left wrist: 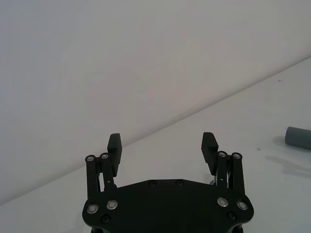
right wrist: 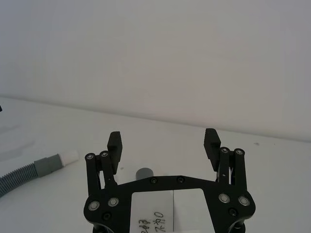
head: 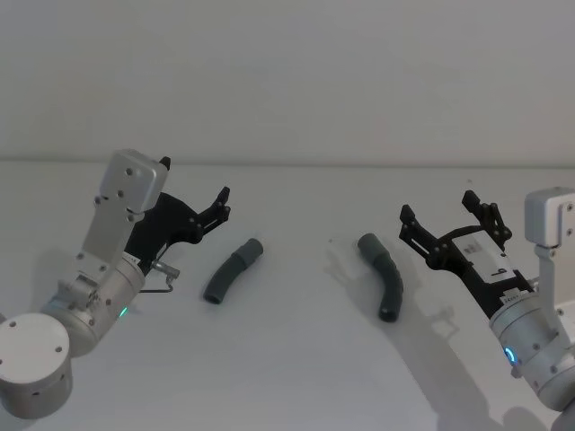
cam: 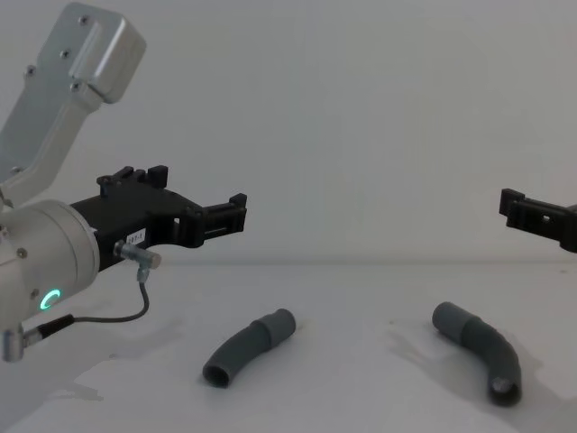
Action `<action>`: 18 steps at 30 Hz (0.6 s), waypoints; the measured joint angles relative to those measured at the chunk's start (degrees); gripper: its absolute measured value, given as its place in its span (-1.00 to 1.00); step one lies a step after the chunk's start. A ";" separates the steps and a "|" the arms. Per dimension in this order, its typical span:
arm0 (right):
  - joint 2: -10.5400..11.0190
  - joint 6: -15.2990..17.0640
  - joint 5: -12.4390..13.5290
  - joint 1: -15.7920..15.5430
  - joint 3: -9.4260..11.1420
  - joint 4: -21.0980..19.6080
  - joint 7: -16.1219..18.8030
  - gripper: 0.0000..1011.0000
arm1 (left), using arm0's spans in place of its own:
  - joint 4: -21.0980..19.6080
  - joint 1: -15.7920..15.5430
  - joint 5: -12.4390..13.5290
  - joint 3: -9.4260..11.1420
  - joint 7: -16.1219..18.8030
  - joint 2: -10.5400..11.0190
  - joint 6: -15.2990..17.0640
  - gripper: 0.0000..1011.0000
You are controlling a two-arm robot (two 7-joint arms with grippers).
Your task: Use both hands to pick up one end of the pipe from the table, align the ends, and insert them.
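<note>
Two curved dark-grey pipe pieces lie apart on the table (head: 296,359). The left piece (head: 232,271) (cam: 248,347) points its sleeve end toward the far right. The right piece (head: 383,274) (cam: 478,347) lies with its sleeve end far-left. My left gripper (head: 193,187) (left wrist: 163,143) (cam: 236,212) hovers open above and left of the left piece, holding nothing. Its wrist view catches one grey pipe end (left wrist: 299,137). My right gripper (head: 437,206) (right wrist: 163,141) (cam: 523,212) hovers open, right of the right piece. A sleeve end (right wrist: 144,173) shows just past its palm. Farther off lies a ribbed piece with a whitish tip (right wrist: 43,166).
A pale wall (head: 287,81) rises behind the table's far edge. A thin grey cable (cam: 135,302) loops under my left wrist. Bare tabletop lies between the two pieces and in front of them.
</note>
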 joint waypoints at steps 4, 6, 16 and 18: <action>0.00 0.00 0.00 0.00 0.00 0.00 0.00 0.98 | 0.00 0.00 0.00 0.00 0.00 0.00 0.00 0.98; 0.00 0.00 0.00 0.00 0.00 0.00 0.00 0.98 | 0.00 0.00 0.00 0.00 0.00 0.00 0.00 0.98; 0.00 0.00 0.00 0.00 0.00 0.00 0.00 0.98 | 0.00 0.00 0.00 0.00 0.00 0.00 0.00 0.98; 0.00 0.00 0.00 0.00 0.00 0.00 0.00 0.98 | 0.00 0.00 0.00 0.00 0.00 0.00 0.00 0.98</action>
